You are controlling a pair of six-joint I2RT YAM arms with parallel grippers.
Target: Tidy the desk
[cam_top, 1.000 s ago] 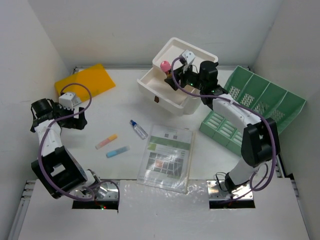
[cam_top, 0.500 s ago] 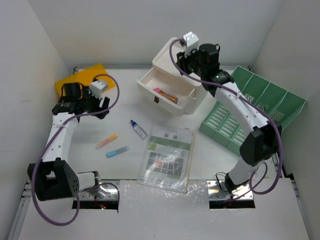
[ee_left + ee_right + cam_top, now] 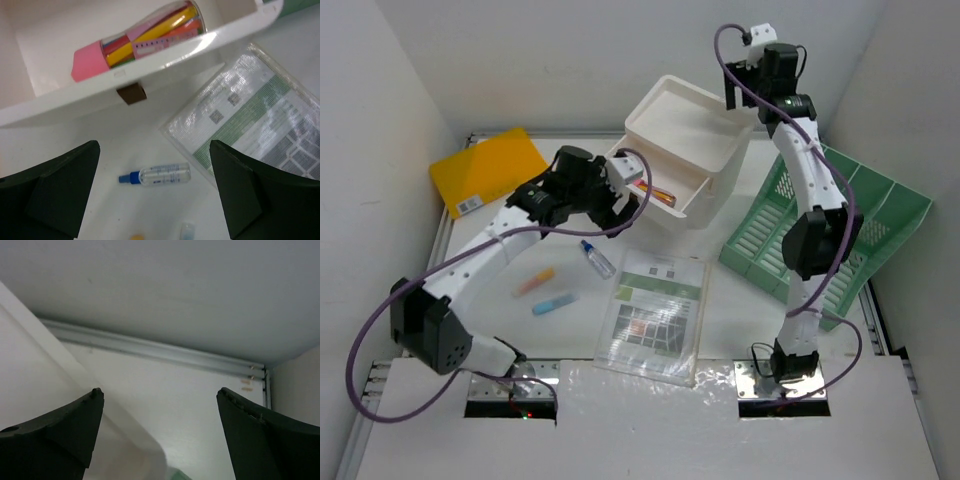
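Observation:
The white desk point(image 3: 520, 235) holds a spray bottle point(image 3: 598, 258), an orange marker point(image 3: 533, 283), a blue marker point(image 3: 555, 303) and a laminated sheet point(image 3: 655, 315). The white drawer box point(image 3: 685, 135) has its drawer point(image 3: 665, 205) open, with a clear pink-capped pen case point(image 3: 140, 37) inside. My left gripper point(image 3: 608, 205) is open and empty, just in front of the drawer and above the bottle point(image 3: 157, 175). My right gripper point(image 3: 738, 88) is open and empty, raised high behind the box; its wrist view shows the box's edge, the walls, the desk and its back rail point(image 3: 150, 347).
A yellow folder point(image 3: 490, 170) lies at the back left. A green slotted rack point(image 3: 830, 215) stands at the right, against the drawer box. The drawer's brown handle point(image 3: 132, 93) faces my left gripper. White walls close the desk on three sides.
My left arm swung from the far left to the drawer front. My right gripper let go of the pink-capped case in the drawer and rose up and back behind the box.

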